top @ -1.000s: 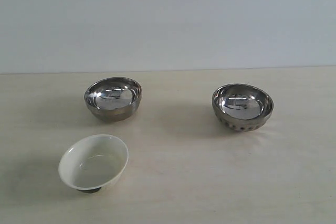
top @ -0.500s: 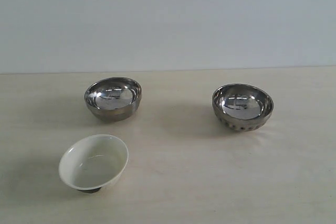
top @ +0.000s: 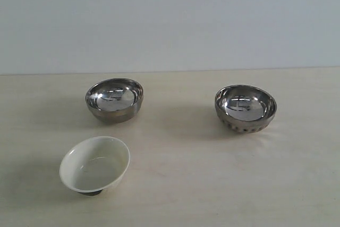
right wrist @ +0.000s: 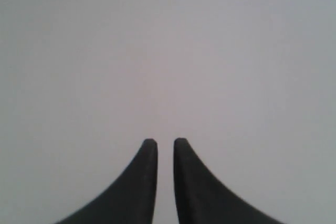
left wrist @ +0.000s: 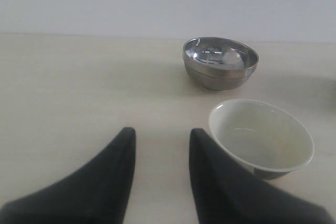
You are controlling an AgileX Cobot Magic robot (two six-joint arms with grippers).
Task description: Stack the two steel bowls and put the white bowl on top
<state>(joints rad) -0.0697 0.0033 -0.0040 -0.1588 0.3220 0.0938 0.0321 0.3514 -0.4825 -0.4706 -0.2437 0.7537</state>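
Beside white bowl (left wrist: 261, 139), left fingers (left wrist: 126, 145) parted

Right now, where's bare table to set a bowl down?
Widest bare patch: the table in front of the dimpled steel bowl, right of the white bowl. Also open between the two steel bowls. Tightest: the smooth steel bowl to white bowl gap.

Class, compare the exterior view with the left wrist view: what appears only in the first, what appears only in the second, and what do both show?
Only the exterior view shows the whole dimpled steel bowl, standing apart on the right of the table.

Only the left wrist view shows the left gripper, its dark jaws apart with nothing between them.

Both show the smooth steel bowl, the white bowl on its dark foot, the pale tabletop and the plain wall. All three bowls are upright and unstacked.
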